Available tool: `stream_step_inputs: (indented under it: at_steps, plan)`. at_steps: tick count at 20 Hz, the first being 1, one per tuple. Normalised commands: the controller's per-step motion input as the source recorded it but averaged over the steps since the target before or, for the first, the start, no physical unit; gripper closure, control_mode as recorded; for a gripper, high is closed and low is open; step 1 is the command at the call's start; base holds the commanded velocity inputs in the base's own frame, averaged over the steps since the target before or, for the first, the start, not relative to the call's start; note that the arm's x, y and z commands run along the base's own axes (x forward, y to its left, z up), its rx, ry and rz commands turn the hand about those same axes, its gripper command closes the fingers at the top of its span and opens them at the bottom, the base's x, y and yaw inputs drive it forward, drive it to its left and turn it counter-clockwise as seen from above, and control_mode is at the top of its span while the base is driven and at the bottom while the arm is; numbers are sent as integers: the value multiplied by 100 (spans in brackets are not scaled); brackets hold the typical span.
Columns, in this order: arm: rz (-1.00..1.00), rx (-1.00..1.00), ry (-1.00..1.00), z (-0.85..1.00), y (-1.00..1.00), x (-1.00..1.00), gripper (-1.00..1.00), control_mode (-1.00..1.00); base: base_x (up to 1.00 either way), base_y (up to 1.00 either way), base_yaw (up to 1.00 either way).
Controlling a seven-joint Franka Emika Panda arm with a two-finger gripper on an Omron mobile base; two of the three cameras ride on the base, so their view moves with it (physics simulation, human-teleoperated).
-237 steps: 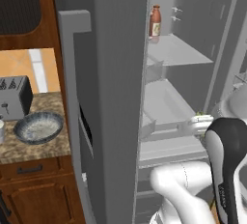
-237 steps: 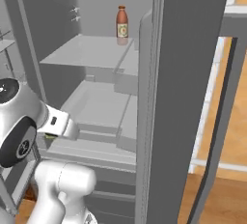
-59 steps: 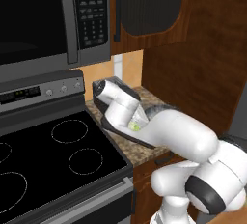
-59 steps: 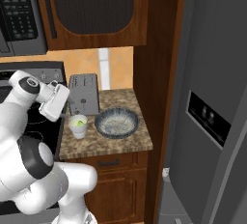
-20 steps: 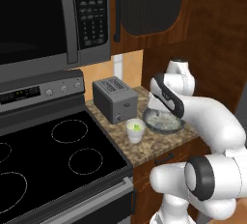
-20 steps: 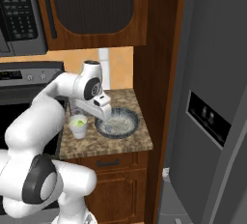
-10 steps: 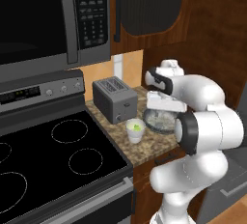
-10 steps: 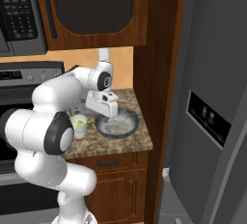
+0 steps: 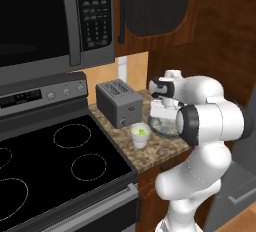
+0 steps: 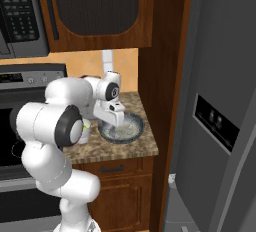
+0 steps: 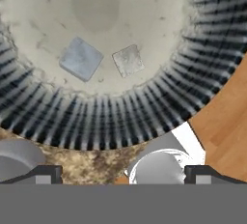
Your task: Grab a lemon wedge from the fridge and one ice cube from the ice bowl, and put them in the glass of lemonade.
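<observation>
Two ice cubes [image 11: 81, 59] lie in ice bowl [image 11: 120, 121].

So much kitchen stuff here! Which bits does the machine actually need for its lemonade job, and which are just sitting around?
Needed for the job:
- ice bowl, with two ice cubes inside
- glass of lemonade, a green-yellow lemon wedge already in it
- open tool above the bowl
- fridge

Just sitting around:
- toaster
- stove
- microwave
</observation>
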Motion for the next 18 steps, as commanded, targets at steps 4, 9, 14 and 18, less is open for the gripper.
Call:
stream_step_inputs:
  at_steps: [4,9,14,18]
  plan:
    - [-4,0,-6,-37,0,16,-100,-100,0,0,0]
    - [-3,0,-6,-32,0,20,-100,-100,0,0,0]
    - [-3,0,-5,-29,0,16,-100,-100,0,0,0]
    - [-2,0,-6,-25,-3,18,-100,-100,0,0,0]
